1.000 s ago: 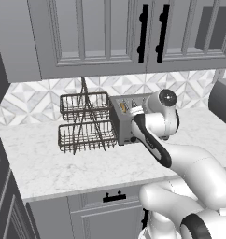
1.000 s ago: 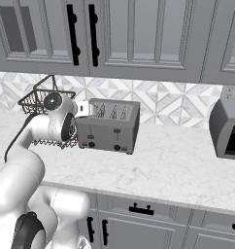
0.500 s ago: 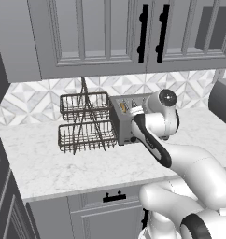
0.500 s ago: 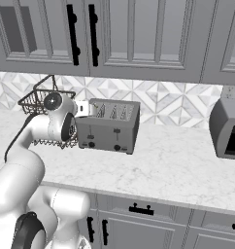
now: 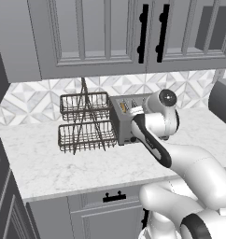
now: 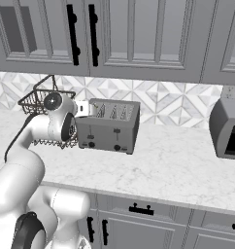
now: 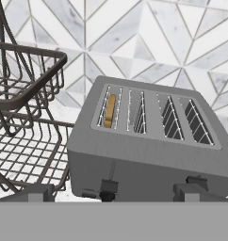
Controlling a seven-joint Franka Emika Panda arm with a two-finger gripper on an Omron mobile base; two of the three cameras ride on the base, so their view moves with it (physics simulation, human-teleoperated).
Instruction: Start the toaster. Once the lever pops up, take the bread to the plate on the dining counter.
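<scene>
**Four slots, one slice, jaws wide in front of the toaster**

Four slots run across the top of the toaster (image 7: pixel 144 141), and I can see the bread (image 7: pixel 109 111) standing on edge in the leftmost one as my hand view shows it, sunk in so that its golden top sits about level with the slot's rim. The toaster stands on the marble worktop (image 6: pixel 177 160) against the patterned backsplash (image 6: pixel 163 99), its front with the black levers and knobs facing me.

My gripper (image 7: pixel 111 192) hangs just in front of that lower front face, its two fingertips spread wide apart with nothing between them. Whether a tip touches the toaster I cannot tell. From the left base view, the arm (image 5: pixel 154 144) reaches in across the toaster's front.

Just beside the toaster, on the bread's side, stands a two-tier wire basket rack (image 5: pixel 83 123). Grey cabinets (image 6: pixel 114 34) with black handles hang above, and a dark appliance (image 6: pixel 228 129) sits well apart farther along the worktop.
</scene>
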